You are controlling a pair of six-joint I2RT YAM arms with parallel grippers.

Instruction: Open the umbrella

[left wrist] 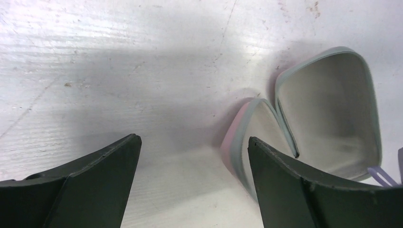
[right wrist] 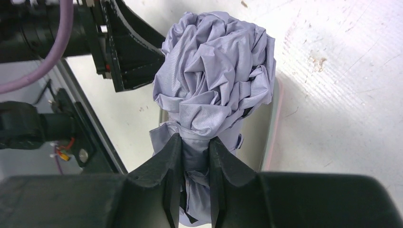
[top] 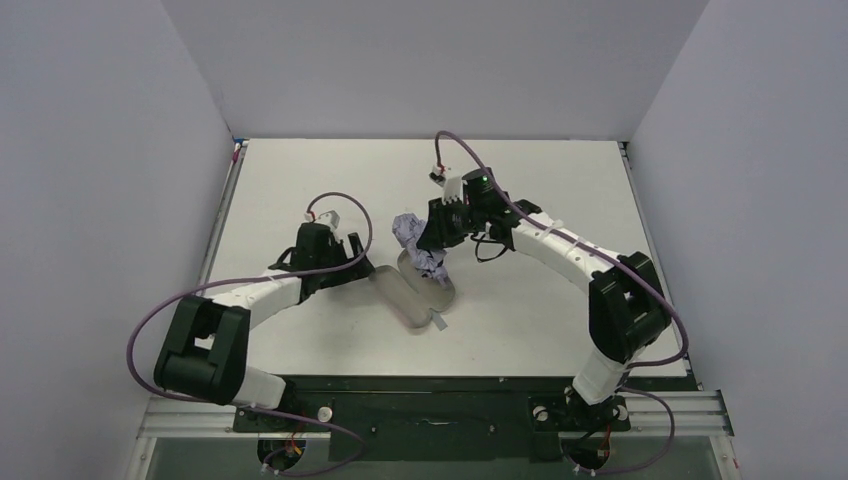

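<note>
Tabletop [top: 560, 200] white and scuffed between pale walls [top: 100, 150]; right end effector [right wrist: 195, 142] tight around umbrella [right wrist: 216, 71], left end effector [left wrist: 194, 142] wide.

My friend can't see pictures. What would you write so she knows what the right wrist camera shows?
The right gripper pinches a folded lilac umbrella between its two black fingers, the crumpled fabric bunched into a ball above them. Behind it lies an open case on the white table, with the black left arm at upper left.

- We see the right gripper [top: 434, 238] holding the bunched umbrella [top: 407, 230] over the open case [top: 410, 300].
- Our left gripper [top: 362, 268] sits just beside that case on the surface [top: 300, 180].
</note>
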